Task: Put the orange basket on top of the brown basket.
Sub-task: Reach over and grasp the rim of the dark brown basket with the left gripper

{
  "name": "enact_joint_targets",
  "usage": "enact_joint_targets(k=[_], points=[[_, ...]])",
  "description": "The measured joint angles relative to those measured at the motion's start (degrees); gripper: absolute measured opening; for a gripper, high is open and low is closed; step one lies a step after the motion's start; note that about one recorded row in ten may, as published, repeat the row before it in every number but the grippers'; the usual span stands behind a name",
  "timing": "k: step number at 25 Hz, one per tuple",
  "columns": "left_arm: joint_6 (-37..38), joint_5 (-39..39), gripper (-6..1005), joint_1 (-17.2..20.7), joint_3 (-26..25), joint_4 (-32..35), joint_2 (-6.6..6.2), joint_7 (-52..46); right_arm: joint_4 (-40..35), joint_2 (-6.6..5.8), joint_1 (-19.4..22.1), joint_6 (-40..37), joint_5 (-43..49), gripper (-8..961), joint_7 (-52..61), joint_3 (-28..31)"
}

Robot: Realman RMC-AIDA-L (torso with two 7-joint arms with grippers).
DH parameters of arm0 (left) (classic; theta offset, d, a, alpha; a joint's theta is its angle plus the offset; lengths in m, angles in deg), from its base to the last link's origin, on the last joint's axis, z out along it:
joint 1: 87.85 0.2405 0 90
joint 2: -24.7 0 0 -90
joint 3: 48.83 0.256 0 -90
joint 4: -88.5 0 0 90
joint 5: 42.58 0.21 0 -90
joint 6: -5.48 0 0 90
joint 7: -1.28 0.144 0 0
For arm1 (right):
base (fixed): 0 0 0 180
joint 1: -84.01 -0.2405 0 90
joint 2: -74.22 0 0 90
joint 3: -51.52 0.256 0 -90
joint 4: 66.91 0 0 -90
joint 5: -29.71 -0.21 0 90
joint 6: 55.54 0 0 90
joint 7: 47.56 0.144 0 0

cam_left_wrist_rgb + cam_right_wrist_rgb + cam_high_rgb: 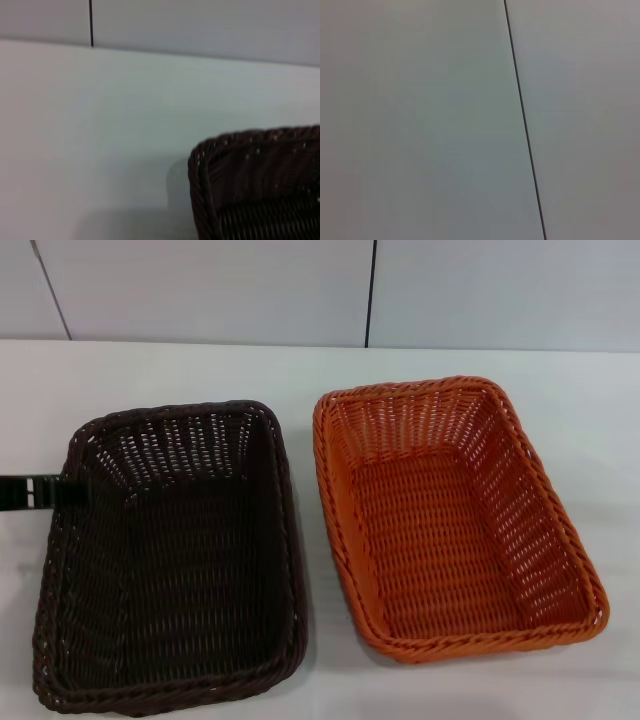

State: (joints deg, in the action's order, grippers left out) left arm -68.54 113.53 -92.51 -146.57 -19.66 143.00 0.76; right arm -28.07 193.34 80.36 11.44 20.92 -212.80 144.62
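The brown basket (175,560) lies on the left half of the white table, empty, and one corner of it (260,185) fills the lower right part of the left wrist view. Beside it on the right, a narrow gap apart, sits the orange basket (450,515), also empty and flat on the table. My left gripper (40,490) shows as a dark bar coming in from the left edge of the head view and reaching the brown basket's left rim. Whether it touches the rim I cannot tell. My right gripper is out of view.
The white table (300,370) extends behind both baskets to a pale panelled wall (200,290) with dark vertical seams (522,120). The right wrist view holds only that wall.
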Motion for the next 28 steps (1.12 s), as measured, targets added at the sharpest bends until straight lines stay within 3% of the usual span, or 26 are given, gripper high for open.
enact_joint_targets(k=[28], points=[[0.29,0.00,740,0.89,4.00,6.14,-0.04,-1.19,-2.20,-0.12,-2.90,0.29,0.54,793,0.00,1.47]])
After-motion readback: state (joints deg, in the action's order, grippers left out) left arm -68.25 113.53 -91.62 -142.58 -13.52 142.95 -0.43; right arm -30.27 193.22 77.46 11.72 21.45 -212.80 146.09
